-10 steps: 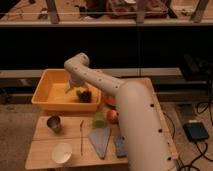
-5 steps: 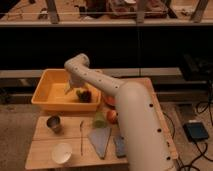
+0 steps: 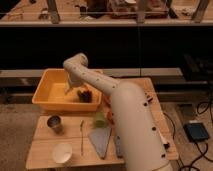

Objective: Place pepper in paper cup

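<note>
The pepper [image 3: 82,135], slender and dark green, lies on the wooden table [image 3: 45,145] in front of the yellow bin. The white paper cup [image 3: 62,152] stands upright near the table's front left edge, just left of the pepper's near end. My gripper [image 3: 72,90] hangs down inside the yellow bin [image 3: 47,92], far behind both the pepper and the cup. It is open with nothing between its fingers. A dark brown lump [image 3: 86,95] lies in the bin just right of the gripper.
A small grey metal cup [image 3: 54,123] stands left of the pepper. A pale green chunk [image 3: 100,119] and an orange object [image 3: 109,116] sit right of it, with a grey flat wedge [image 3: 101,140] in front. My white arm [image 3: 130,125] covers the table's right side.
</note>
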Robot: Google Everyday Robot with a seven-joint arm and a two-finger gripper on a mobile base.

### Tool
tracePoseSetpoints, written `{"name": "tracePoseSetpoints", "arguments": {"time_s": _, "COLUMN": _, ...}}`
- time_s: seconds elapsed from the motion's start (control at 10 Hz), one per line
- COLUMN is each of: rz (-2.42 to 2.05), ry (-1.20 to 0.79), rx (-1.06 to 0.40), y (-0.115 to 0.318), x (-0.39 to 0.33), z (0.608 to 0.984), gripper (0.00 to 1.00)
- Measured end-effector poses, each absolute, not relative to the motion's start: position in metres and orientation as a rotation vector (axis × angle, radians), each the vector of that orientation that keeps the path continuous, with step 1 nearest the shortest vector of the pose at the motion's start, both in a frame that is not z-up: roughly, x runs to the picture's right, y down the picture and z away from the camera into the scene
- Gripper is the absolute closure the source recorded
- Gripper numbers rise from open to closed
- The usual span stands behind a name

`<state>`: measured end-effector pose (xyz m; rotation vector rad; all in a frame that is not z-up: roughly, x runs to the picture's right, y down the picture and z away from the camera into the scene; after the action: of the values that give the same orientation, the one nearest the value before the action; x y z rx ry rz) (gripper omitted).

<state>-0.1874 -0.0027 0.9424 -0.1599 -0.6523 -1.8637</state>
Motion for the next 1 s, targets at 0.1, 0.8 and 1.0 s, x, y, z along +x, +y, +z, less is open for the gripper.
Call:
{"name": "tracePoseSetpoints", "arguments": {"time_s": 0.1, "rz": -1.89, "ry": -0.654, "rx": -0.15, "y": -0.002, "x": -0.183, "z": 0.947, "gripper": 0.2}}
{"name": "tracePoseSetpoints", "arguments": {"time_s": 0.8, "rz": -2.091, "ry": -0.676, "rx": -0.093, "y": 0.002, "x": -0.166, "z": 0.962, "gripper": 0.2}}
{"name": "tracePoseSetpoints", "arguments": {"time_s": 1.0, "rz": -2.105, "ry": -0.687, "rx": -0.079, "y": 0.002, "x": -0.163, "z": 0.963, "gripper": 0.2}}
